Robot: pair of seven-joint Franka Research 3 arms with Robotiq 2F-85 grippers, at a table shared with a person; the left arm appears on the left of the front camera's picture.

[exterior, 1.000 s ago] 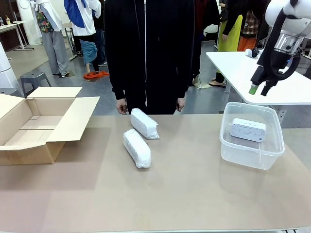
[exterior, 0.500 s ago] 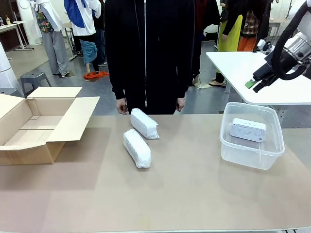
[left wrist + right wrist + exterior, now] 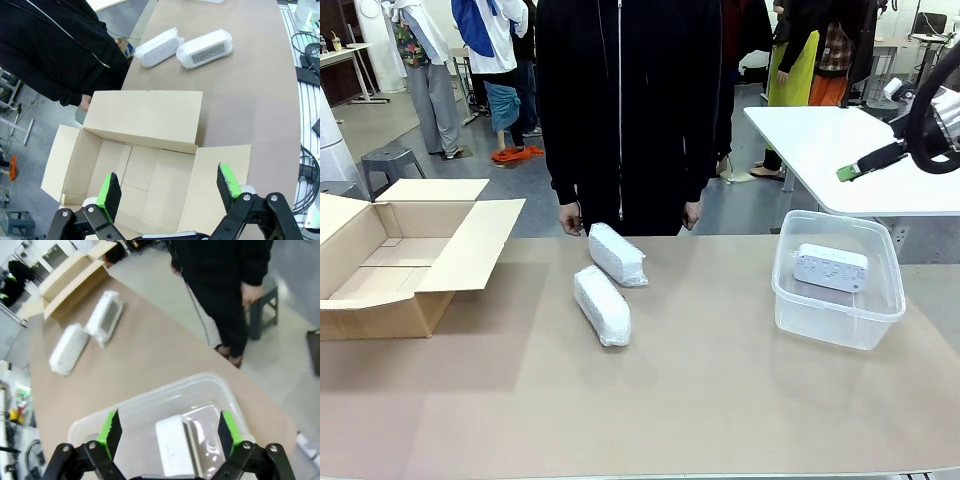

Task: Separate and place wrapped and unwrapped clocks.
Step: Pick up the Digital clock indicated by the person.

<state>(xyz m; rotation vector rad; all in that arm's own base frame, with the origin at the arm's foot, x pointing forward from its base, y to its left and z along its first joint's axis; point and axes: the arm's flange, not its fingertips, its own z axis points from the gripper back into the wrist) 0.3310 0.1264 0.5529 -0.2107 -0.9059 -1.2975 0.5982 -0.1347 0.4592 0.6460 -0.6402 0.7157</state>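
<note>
**A bright hall behind a tan table**

A wide, matte tan tabletop [image 3: 720, 400] spans the foreground of the front view. Beyond its far edge lies a smooth grey floor [image 3: 410, 140], evenly lit and without hard shadows. A glossy white rectangular table [image 3: 820, 150] stands off the far right corner, and a small grey metal stool [image 3: 388, 160] off the far left corner. Farther back on the left is a pale, thin-legged table [image 3: 345, 60], cut by the picture's edge. An orange-red soft item [image 3: 517, 153] lies on the floor. In the right wrist view, a dark stool [image 3: 262, 295] stands beyond the tabletop's far edge.
</note>
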